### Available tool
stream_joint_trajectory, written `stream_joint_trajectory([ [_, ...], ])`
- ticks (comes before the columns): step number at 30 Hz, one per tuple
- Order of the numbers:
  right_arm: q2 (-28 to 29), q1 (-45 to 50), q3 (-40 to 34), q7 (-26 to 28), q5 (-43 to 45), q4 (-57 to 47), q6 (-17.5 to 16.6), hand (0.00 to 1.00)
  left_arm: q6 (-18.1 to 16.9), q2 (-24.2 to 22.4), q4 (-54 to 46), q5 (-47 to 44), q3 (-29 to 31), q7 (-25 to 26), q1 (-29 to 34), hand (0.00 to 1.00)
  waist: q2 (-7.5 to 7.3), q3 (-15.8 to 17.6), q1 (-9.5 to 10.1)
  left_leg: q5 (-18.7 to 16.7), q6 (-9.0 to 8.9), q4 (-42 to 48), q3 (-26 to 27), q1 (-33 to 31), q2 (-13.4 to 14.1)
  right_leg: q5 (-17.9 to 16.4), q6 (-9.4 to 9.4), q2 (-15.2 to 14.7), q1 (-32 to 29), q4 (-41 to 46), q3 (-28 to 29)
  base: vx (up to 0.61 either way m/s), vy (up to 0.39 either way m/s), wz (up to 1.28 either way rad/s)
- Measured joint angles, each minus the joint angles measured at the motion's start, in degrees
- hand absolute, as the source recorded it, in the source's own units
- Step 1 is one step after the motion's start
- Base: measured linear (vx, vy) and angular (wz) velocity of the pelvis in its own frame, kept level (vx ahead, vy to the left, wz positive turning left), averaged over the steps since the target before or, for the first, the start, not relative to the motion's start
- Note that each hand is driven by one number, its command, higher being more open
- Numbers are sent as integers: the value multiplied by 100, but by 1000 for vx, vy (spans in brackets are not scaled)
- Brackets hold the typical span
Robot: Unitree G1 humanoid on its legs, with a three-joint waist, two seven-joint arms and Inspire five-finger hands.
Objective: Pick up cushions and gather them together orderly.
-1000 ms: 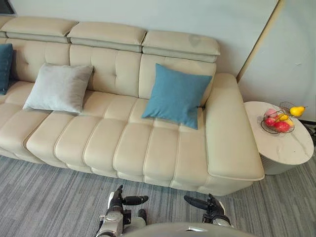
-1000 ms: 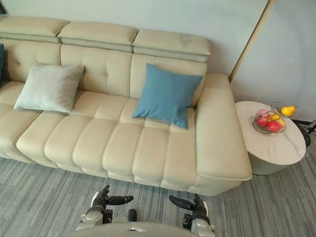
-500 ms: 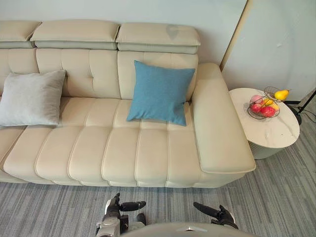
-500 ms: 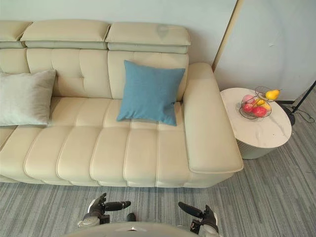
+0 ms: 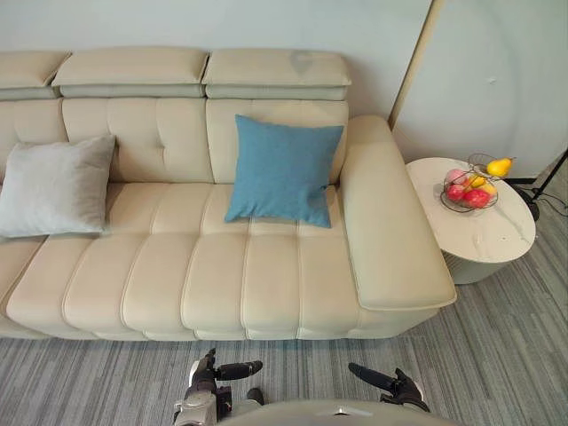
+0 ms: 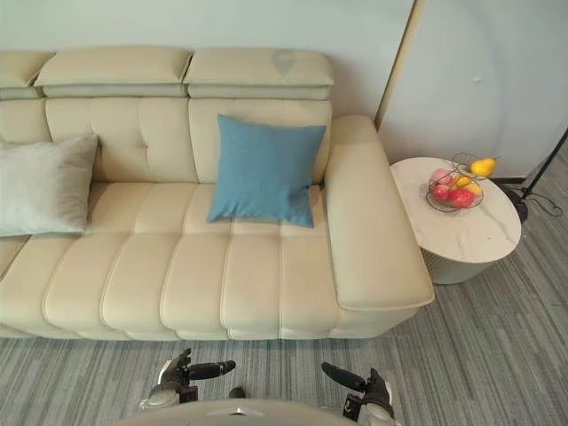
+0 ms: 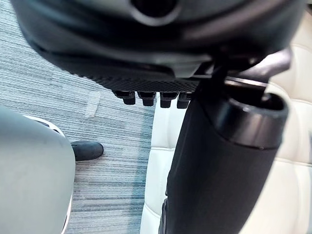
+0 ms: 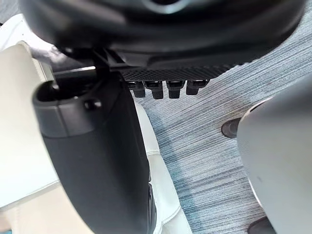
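The job is only at its start: no cushion is picked up yet. The blue cushion [image 5: 284, 170] stands at the right end of the sofa [image 5: 222, 284], leaning on the back, just beside the armrest. The grey cushion [image 5: 55, 186] leans on the back too, further along the seat to the left, well apart from the blue one. So the two are not together yet. The left hand [image 5: 207, 377] and the right hand [image 5: 401, 389] both hang low over the floor [image 5: 89, 390], in front of the sofa's front edge and not touching it. In the left wrist view the fingers [image 7: 151, 98] sit in a loose row with the thumb [image 7: 219, 161] sticking out, and nothing is between them. The right wrist view looks the same, with its fingers [image 8: 165, 88] loose and the hand holding nothing. I think the next move is to lift an arm and reach over the front edge to the blue cushion, as it is right ahead. The seat is deep, so the robot may need to step closer or lean in. Then a hand should close on a side or corner of the cushion, lift it and carry it along the seat to the grey one. A round table [image 5: 497, 240] with a fruit basket [image 5: 470, 186] stands past the armrest, so the right arm should stay away from it.
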Motion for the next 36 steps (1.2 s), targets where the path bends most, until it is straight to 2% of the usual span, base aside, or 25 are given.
stream_joint_trajectory([
  [7,-59,124,336,8,6,-395,6,100,60,-81,-17,28,97,-34,-9,100,118,50,-114,-113,-164,121,712,196,316,-67,-61,279,-331,352,689,-61,-34,-55],
  [8,-53,125,445,5,6,-470,4,100,65,-90,-17,26,259,-47,7,100,72,114,-104,-291,-200,498,858,118,397,-99,-112,383,-516,533,1039,-30,-98,-107],
  [9,-13,121,460,-1,6,-491,9,100,61,-88,-23,29,390,-50,-7,100,58,127,-98,-377,-125,780,782,19,435,-110,-125,418,-598,602,1192,-6,-116,-121],
  [11,-23,105,490,-12,13,-502,4,100,61,-120,-27,24,619,-36,-15,100,-10,129,-97,-595,137,1417,16,-301,458,-103,-122,488,-873,790,1683,2,-125,-115],
  [13,-119,94,497,-29,5,-505,7,100,59,-208,-24,19,650,-30,-53,100,136,141,-102,-960,190,1738,-371,-401,521,-71,-83,649,-1063,903,2042,-12,-7,-107],
  [14,-150,61,506,-40,0,-501,14,100,59,-248,-22,21,648,-30,-62,100,204,156,-106,-1170,182,1804,-321,-370,571,-46,-47,761,-1189,972,2246,-73,147,-131],
  [15,-171,35,650,-47,-56,-511,22,100,57,-246,-12,21,646,-35,-78,100,207,158,-109,-1414,146,1839,-137,-359,609,-8,7,891,-1408,1092,2541,-67,136,-137],
  [17,-156,-68,811,-39,-111,-518,28,100,59,-172,-4,16,649,-29,-134,100,129,212,-79,-1577,-22,1878,412,-383,676,245,47,1030,-1719,1180,2781,-89,126,-157],
  [18,-147,-116,868,-47,-110,-523,26,100,58,-136,-5,22,646,-21,-149,100,74,220,-51,-1577,-58,1863,753,-383,715,404,-17,1047,-1876,1140,2687,-112,98,-204],
  [19,-85,-214,875,-52,-109,-524,42,100,56,-65,-23,23,631,-25,-176,100,0,263,5,-1529,-162,1852,1256,-366,771,441,-73,926,-2154,1222,2045,-60,46,-206],
  [20,-73,-216,859,-53,-108,-528,49,100,60,-32,-23,23,605,-23,-241,100,-53,300,-8,-1514,-183,1849,1624,-287,774,358,-205,704,-2349,1404,1166,13,8,-165],
  [22,-96,-189,808,-54,-108,-530,52,100,60,-54,-24,23,573,-23,-273,100,-20,316,-24,-1505,-199,1840,1840,-213,812,299,-301,554,-2391,1446,502,59,3,-90],
  [24,-128,-159,637,-58,-105,-558,40,100,60,-103,-50,22,541,-25,-251,100,92,329,-23,-1442,-308,1709,2441,41,941,166,-568,-38,-2366,1608,-1545,110,-32,-126],
  [26,-181,-177,611,-58,-106,-561,29,100,67,-99,-41,23,428,-24,-199,100,178,363,-34,-1332,-441,1523,2737,286,1007,200,-723,-166,-2291,1693,-2321,145,-70,-103],
  [28,-231,-254,538,-87,-110,-513,-15,100,66,-103,-2,24,307,-44,-222,100,229,390,-119,-1074,-481,1347,2794,400,1036,136,-819,51,-2319,1700,-2166,142,-167,-62],
  [31,-325,-342,543,-95,-104,-375,-24,100,82,-115,3,30,94,-73,-216,100,280,420,-127,-700,-460,1451,2774,525,1057,2,-912,246,-2326,1723,-1836,83,-175,-62],
  [33,-366,-333,551,-87,-95,-336,-21,100,86,-110,2,31,66,-87,-215,100,300,439,-133,-616,-371,2772,2535,254,1494,-122,-908,375,-2139,1616,-1565,120,-282,-79],
  [34,-371,-306,544,-97,-92,-314,-11,100,76,-124,-7,30,89,-87,-196,100,357,502,-110,-1054,-106,3939,2014,-53,1743,-164,-975,610,-1797,1407,-1332,106,-224,-63],
  [35,-376,-306,548,-107,-90,-315,-8,100,58,-131,-7,27,120,-86,-194,100,372,514,-110,-1158,-144,4124,1900,-128,1744,-171,-991,645,-1751,1383,-1300,60,-129,-55],
  [36,-386,-306,547,-127,-82,-321,-7,100,31,-144,-13,26,133,-84,-196,100,403,532,-114,-1404,-243,4506,1604,-349,1711,-183,-1016,715,-1645,1334,-1247,69,-65,-55],
])
